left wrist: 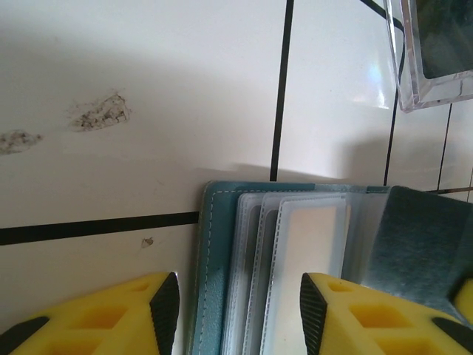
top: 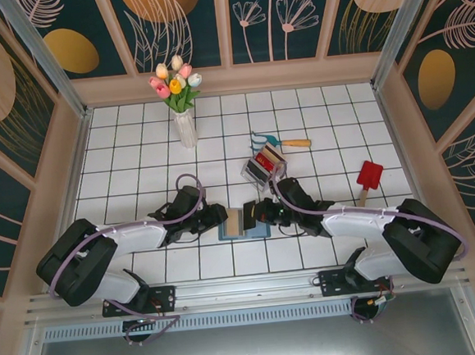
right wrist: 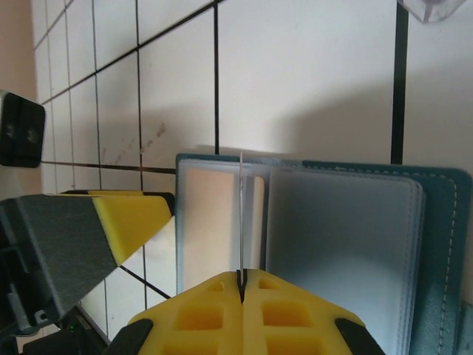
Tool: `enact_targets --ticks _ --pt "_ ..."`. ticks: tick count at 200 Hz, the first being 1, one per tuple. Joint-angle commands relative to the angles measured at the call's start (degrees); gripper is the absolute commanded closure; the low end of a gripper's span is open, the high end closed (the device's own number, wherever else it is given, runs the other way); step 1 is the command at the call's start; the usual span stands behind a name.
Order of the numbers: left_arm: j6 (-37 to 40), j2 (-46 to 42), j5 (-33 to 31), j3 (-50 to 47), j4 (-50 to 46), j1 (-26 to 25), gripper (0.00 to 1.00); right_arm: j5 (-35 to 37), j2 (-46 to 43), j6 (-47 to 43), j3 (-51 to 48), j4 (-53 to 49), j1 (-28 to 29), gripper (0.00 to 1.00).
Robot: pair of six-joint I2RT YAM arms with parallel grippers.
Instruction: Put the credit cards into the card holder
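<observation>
The teal card holder [top: 246, 231] lies open on the tiles between my two grippers, its clear plastic sleeves [left wrist: 310, 244] fanned out. My right gripper [right wrist: 241, 277] is shut on a thin credit card [right wrist: 242, 211], seen edge-on and standing upright over the sleeves [right wrist: 340, 237]. In the left wrist view the card shows as a dark grey face [left wrist: 421, 244]. My left gripper [left wrist: 238, 314] is open and low over the holder's left half [left wrist: 214, 259]. One of its fingers [left wrist: 148, 314] is over the tile and the other is over a sleeve. More red and yellow cards sit in a small clear tray [top: 263, 165].
A white vase of tulips [top: 182, 108] stands at the back left. A small rake [top: 282, 140] lies behind the tray, and a red toy shovel [top: 369, 175] lies to the right. Wooden walls [top: 56, 175] border the tiled floor.
</observation>
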Motion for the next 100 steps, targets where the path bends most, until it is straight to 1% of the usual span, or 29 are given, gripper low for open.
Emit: enact_targets --ticks 1,54,100 --pt "1.1 1.28 1.44 0.53 -1.16 -0.52 0.51 1.21 1.22 -0.01 -1.12 1.03 1.02 0.98" --pt "1.02 1.55 1.78 0.09 -1.14 -0.71 0.55 0.11 4.3 1.75 -2.14 5.9 1.46 0.98" --pt "0.58 1.77 1.6 -0.53 -0.96 -0.92 0.59 -0.92 6.23 2.13 -1.71 6.59 2.0 0.98"
